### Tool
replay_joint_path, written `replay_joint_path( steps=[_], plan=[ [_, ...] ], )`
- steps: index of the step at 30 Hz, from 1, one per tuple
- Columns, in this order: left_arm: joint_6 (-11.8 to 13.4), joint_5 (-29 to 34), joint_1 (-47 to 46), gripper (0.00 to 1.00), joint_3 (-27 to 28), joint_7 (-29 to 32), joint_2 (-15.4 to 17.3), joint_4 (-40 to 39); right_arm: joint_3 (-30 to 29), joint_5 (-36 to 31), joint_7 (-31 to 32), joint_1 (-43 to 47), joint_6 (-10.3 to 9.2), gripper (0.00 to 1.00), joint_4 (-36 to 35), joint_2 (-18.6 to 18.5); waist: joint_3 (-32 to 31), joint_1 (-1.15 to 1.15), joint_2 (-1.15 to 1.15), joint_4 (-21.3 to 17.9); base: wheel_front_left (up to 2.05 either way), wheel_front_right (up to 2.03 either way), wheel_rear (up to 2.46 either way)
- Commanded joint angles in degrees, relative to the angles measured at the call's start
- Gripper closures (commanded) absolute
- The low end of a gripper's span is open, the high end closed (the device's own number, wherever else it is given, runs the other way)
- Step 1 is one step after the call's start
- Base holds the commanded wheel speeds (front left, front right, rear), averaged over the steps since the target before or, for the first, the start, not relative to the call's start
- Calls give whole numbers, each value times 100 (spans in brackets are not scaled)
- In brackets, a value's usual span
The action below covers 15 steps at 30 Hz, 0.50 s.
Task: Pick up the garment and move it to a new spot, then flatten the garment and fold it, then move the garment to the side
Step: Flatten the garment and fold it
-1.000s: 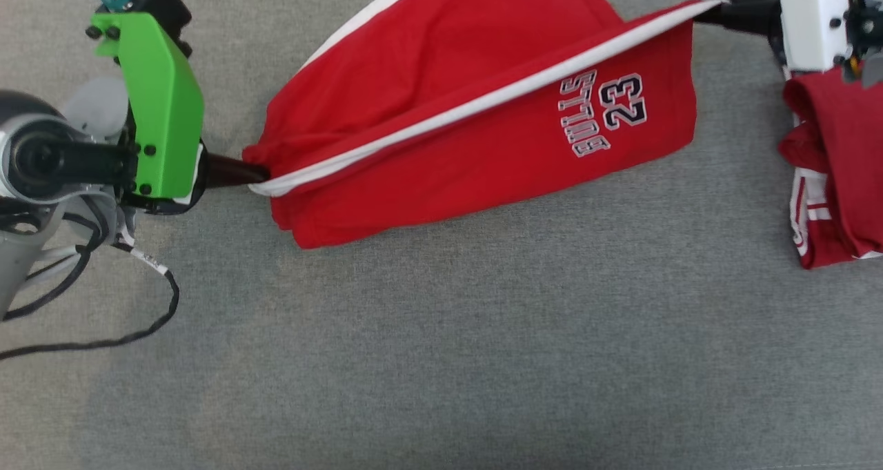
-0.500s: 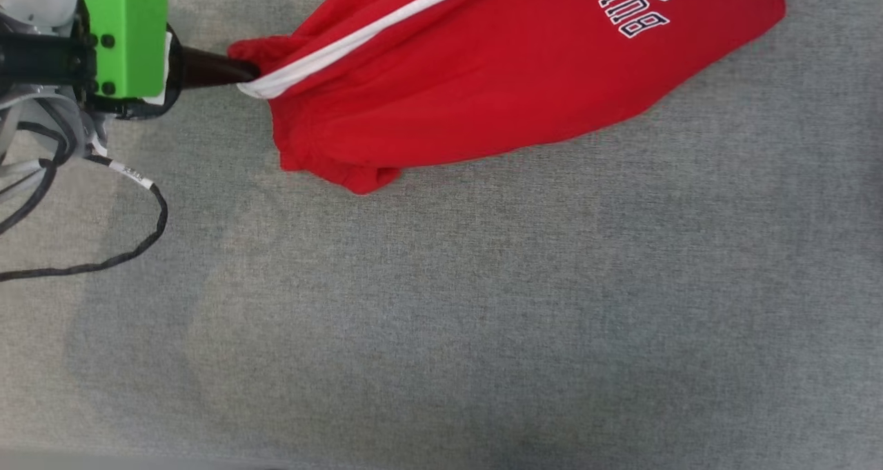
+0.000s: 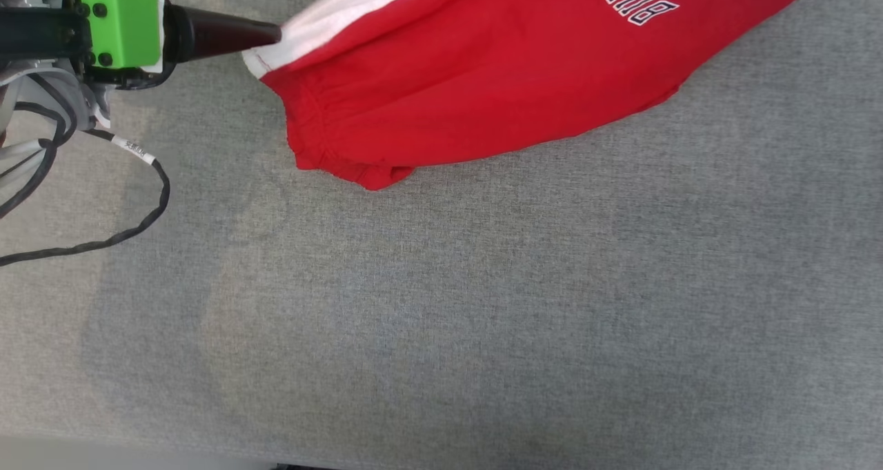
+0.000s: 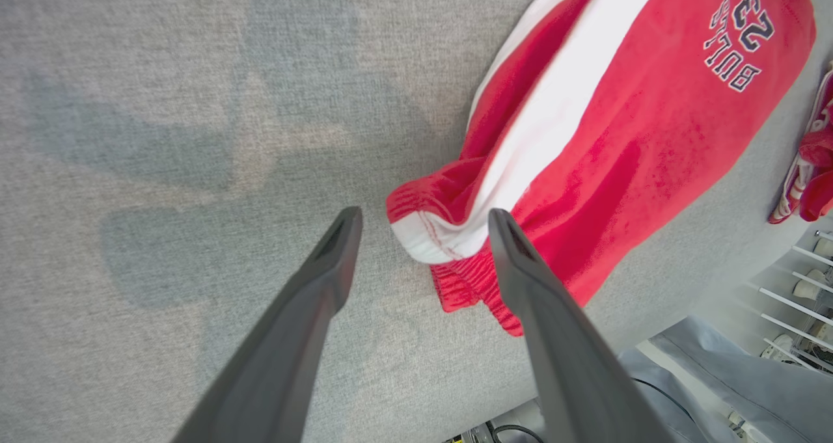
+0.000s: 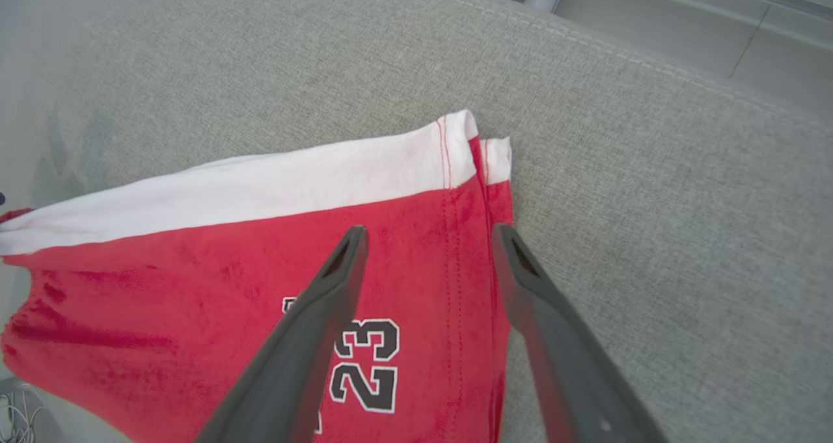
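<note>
Red shorts, clamped a second ago, lie freed; left gripper and right gripper stand released.

Grey fabric surface — red shorts lie on it, another red garment well apart.

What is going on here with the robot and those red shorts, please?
A two-armed robot is working on a pair of red shorts, which lie on the grey cloth surface, apparently doubled over lengthwise. The left gripper is at the waistband end and the right gripper is over the hem end beside the number 23. Both stand open, holding nothing. Another red garment lies off to one side.
</note>
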Motion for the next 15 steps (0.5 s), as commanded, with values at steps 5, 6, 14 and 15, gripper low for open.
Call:
replay_joint_path(
  steps=[5,6,14,15],
  plan=[
    [-175,52,-10,0,112,-242,31,178,94,164,-635,346,-4,0,-243,-41,-518,-1,0,-105,0,0,0],
    [-249,109,21,0,151,-388,32,215,129,207,-876,452,-3,0,-343,-58,-631,-1,0,-115,0,0,0],
    [-1026,945,566,0,382,-2433,-83,244,742,-119,-3347,1296,-4,0,-1086,-686,-1238,-1,0,-129,0,0,0],
    [-1072,1104,656,0,418,-2762,-92,220,735,-189,-3692,1396,-4,0,-1028,-734,-1285,-1,0,-124,0,0,0]
  ],
)
